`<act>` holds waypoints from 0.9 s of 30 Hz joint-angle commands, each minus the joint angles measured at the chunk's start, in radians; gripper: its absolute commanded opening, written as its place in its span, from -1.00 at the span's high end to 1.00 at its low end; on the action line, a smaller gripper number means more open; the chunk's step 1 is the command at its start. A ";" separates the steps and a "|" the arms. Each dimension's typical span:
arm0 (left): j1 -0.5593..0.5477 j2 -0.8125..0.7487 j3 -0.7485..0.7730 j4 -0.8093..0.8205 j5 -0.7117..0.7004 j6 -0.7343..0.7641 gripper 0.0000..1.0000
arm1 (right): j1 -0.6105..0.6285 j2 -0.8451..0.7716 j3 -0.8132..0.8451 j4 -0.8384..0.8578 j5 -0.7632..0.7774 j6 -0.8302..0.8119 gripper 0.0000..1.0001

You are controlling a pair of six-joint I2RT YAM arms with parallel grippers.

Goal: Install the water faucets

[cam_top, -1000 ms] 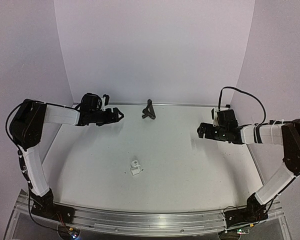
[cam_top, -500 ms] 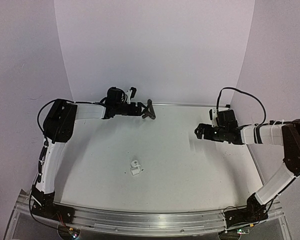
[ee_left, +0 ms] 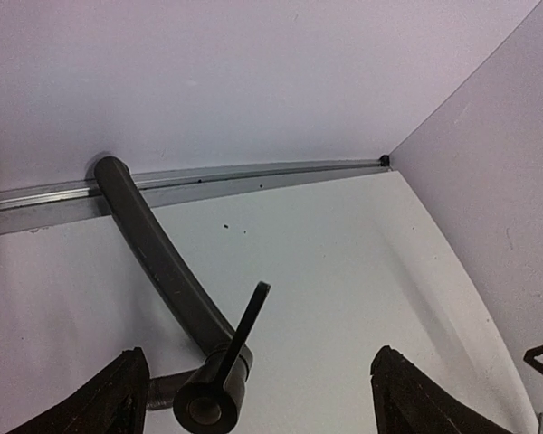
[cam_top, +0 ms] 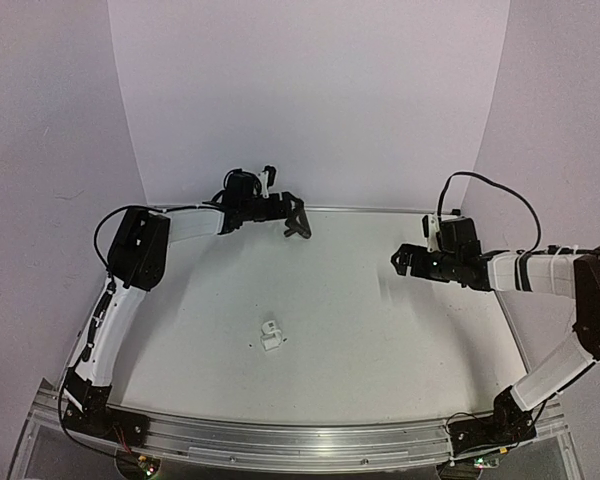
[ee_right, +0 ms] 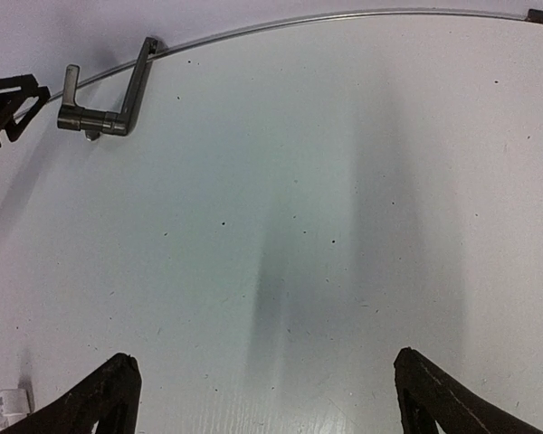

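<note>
The black bent spout (cam_top: 298, 221) lies at the table's back edge; it also shows in the left wrist view (ee_left: 159, 256) and the right wrist view (ee_right: 116, 99). My left gripper (cam_top: 287, 207) is open just short of the spout's base, with jaws wide (ee_left: 258, 362) and the base close to the left finger (ee_left: 118, 398); neither finger is seen pressing on it. The white plastic fitting (cam_top: 271, 336) sits alone on the table's middle front, also at the right wrist view's lower left corner (ee_right: 11, 403). My right gripper (cam_top: 402, 262) is open and empty at mid right (ee_right: 264, 362).
A metal rail (ee_left: 281, 172) runs along the table's back edge under the lilac backdrop. Lilac side walls stand close on both sides (cam_top: 50, 150). A metal rail (cam_top: 300, 440) holds the arm bases at the front.
My left arm has swung right along the back edge, and its open jaws are now just short of the spout's base. The right arm has hardly moved. The fitting has not moved.
</note>
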 commanded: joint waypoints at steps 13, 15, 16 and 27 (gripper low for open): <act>-0.003 0.201 0.278 0.017 0.023 -0.283 -0.46 | 0.005 -0.062 -0.011 0.007 -0.004 0.027 -0.96; -0.003 0.204 0.278 0.018 0.029 -0.281 -0.36 | 0.006 -0.060 -0.008 0.007 -0.006 0.029 -0.96; -0.003 0.205 0.277 0.017 0.031 -0.281 -0.29 | 0.005 -0.058 -0.007 0.007 -0.007 0.031 -0.96; 0.011 0.177 0.246 0.017 0.085 -0.280 0.71 | 0.005 -0.056 0.002 0.004 -0.022 0.046 -0.96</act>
